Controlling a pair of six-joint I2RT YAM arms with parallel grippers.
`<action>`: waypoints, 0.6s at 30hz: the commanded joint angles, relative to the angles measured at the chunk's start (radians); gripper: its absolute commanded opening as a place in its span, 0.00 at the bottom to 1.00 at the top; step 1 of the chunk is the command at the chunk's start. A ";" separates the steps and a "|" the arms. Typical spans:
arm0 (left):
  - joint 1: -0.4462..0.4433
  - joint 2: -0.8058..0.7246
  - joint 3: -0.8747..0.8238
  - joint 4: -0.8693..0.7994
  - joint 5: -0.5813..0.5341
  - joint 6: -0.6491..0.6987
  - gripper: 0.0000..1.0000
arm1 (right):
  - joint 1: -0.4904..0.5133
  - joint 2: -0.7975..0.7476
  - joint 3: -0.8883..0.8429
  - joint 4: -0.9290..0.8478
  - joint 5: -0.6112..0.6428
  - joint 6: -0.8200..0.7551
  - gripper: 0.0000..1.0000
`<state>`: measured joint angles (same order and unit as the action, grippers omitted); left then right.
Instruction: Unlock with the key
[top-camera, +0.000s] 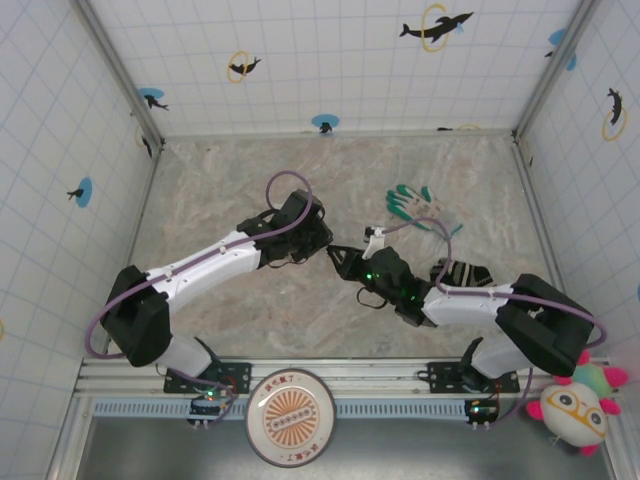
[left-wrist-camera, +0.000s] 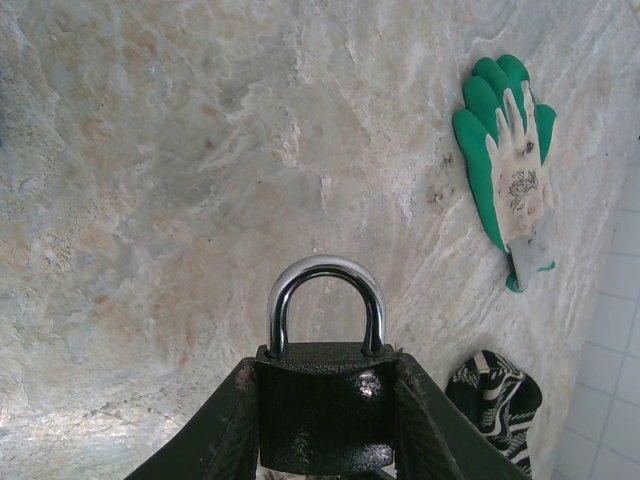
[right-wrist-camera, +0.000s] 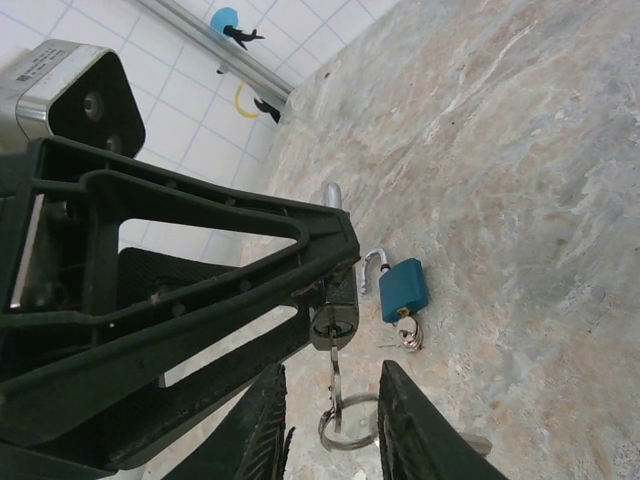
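Currently, the left hand (left-wrist-camera: 325, 372) is closed on a dark padlock (left-wrist-camera: 325, 415), with one finger pressed against each side of the body. The steel shackle (left-wrist-camera: 325, 295) has both legs seated in the body and points away from the wrist, over the table (left-wrist-camera: 150, 200).

In the right wrist view, the keyway face of this padlock is turned toward the right hand (right-wrist-camera: 333, 372). The key (right-wrist-camera: 335, 385) stands with its blade at the keyway; how far it is inserted cannot be told. Its ring (right-wrist-camera: 345, 425) hangs at the near end. The key sits between the two right fingers (right-wrist-camera: 405, 430), which are spread apart, with a gap on each side of it.

A blue padlock (right-wrist-camera: 403, 288) lies on the table beyond, with small keys (right-wrist-camera: 408, 335) just beside it. A green-and-white glove (left-wrist-camera: 510, 150) and a striped cloth (left-wrist-camera: 495, 400) lie well apart from the padlocks.
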<state>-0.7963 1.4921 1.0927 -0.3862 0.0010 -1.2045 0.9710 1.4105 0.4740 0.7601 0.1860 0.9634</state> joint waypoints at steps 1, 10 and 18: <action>0.006 -0.030 0.001 0.020 0.007 0.008 0.00 | 0.009 0.007 0.021 0.050 0.010 0.010 0.23; 0.006 -0.036 0.001 0.021 0.011 0.003 0.00 | 0.008 0.025 0.014 0.069 0.013 0.015 0.07; 0.006 -0.044 -0.002 0.037 0.038 0.004 0.00 | -0.005 0.037 0.021 0.077 0.041 -0.010 0.00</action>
<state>-0.7898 1.4826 1.0924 -0.3866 0.0002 -1.2045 0.9733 1.4315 0.4740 0.8024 0.1974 0.9749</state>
